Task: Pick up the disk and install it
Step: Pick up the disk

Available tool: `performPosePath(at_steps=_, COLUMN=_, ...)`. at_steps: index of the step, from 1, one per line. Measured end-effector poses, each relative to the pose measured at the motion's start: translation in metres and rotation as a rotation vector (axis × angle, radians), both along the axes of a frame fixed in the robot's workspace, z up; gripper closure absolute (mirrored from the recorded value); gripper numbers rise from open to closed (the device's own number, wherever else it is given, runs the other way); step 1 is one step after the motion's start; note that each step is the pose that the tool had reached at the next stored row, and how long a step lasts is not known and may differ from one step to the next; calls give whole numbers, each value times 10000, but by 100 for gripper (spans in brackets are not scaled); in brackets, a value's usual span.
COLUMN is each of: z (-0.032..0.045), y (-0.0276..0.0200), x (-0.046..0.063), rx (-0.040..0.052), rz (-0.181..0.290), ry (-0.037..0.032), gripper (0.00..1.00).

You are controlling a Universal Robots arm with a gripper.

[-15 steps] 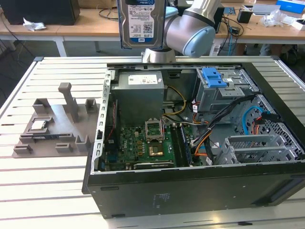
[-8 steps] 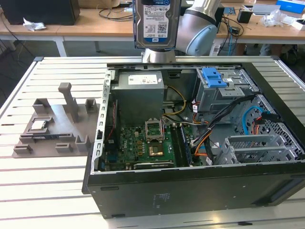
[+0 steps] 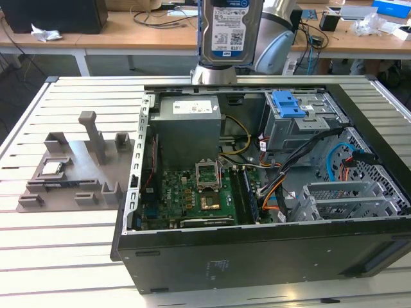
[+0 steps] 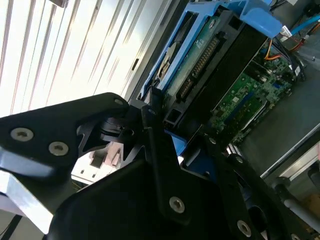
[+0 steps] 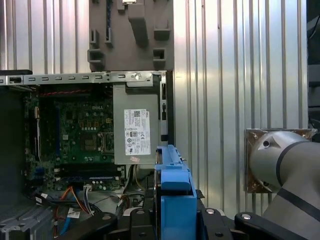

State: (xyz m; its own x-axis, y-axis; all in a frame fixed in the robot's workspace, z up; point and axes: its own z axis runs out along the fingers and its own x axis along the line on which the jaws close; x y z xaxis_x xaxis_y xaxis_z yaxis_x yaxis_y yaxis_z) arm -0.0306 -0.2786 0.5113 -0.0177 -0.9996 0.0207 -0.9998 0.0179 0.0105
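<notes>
Above the open computer case (image 3: 257, 256), the end effector (image 4: 176, 137) seems clamped on the disk (image 3: 229, 29); a skewed grip could jam it against the drive cage (image 3: 308, 131).

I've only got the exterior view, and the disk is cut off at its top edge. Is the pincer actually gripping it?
Observer: Yes; in the second wrist view the pincer is shut on the disk, clamping one end.
Operator: Which face points away from my camera?
Observer: The green circuit-board side, with its connector row.
Operator: What lies past it?
Observer: In the first wrist view, the power supply inside the open case sits just past its blue edge.
</notes>
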Motion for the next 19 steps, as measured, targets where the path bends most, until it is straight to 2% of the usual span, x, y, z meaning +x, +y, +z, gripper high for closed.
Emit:
performPosePath(at_steps=2, z=0, y=0, x=126, rx=0, rz=-3, ry=1, gripper=64)
performPosePath(at_steps=5, z=0, y=0, x=234, rx=0, rz=-2, ry=2, gripper=64)
performPosePath(at_steps=8, z=-1, y=-10, x=283, rx=2, rz=-1, ry=1, gripper=64)
performPosePath(at_steps=10, z=-1, y=-82, x=287, rx=1, rz=-1, ry=2, gripper=64)
performPosePath(at_steps=14, z=0, y=-185, x=289, rx=2, rz=-2, ry=2, gripper=64)
performPosePath(at_steps=15, z=0, y=-281, x=294, rx=1, rz=0, ry=2, gripper=64)
performPosePath(at_steps=16, z=0, y=-319, x=296, rx=1, rz=-1, ry=2, gripper=64)
performPosePath(at_steps=19, z=0, y=-376, x=300, rx=1, rz=-1, ry=2, gripper=64)
